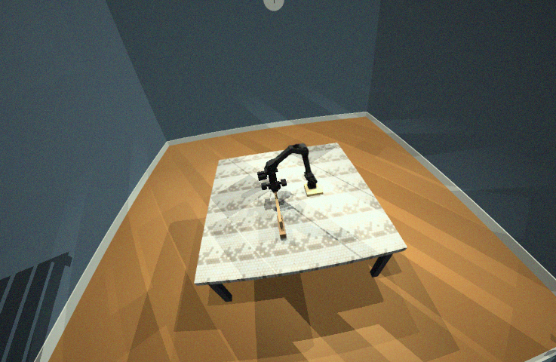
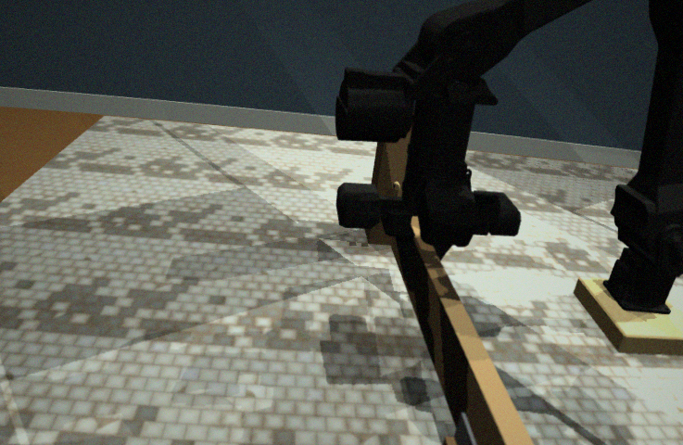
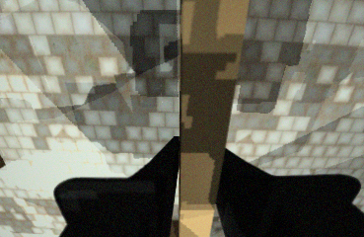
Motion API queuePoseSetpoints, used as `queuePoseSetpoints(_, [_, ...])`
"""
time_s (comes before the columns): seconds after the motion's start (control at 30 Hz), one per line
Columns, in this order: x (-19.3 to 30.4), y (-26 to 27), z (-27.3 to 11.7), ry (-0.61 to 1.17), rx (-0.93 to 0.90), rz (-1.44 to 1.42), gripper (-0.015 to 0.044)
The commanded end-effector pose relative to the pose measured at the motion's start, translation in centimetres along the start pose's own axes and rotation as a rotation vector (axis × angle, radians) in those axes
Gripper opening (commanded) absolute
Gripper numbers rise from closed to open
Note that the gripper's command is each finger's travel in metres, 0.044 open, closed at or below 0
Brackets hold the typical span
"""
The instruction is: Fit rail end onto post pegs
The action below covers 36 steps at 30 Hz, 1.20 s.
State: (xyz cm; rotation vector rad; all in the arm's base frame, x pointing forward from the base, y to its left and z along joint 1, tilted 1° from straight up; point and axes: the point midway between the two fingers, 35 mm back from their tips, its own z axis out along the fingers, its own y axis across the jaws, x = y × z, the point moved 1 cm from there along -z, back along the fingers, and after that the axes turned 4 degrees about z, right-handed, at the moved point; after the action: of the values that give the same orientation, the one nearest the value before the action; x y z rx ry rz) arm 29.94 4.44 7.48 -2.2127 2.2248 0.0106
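The wooden rail runs from my gripper to the low footboard block, where its far end appears to sit in the bracket. My gripper is shut on the rail close to its post end, with one finger on each side. The upright wooden post stands just behind my gripper in the exterior view. One pale peg shows on it, above the visible rail top; the other peg is hidden. The rail's holes and its contact with the post are hidden by the gripper.
The arm's base stands on a yellow board to the right of the rail. The arm arches over from there. The patterned table has its front edge beyond the footboard block in the top view.
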Motion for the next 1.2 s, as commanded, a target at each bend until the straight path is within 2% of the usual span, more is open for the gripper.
queuePoseSetpoints(0.0, [-0.08, -0.35, -0.90, -0.006, 0.023, -0.002, 0.0000])
queuePoseSetpoints(0.63, [-0.07, -0.30, -1.83, -0.006, 0.023, -0.002, 0.0000])
queuePoseSetpoints(1.17, [-0.07, -0.21, -1.13, -0.006, 0.023, -0.002, 0.0000])
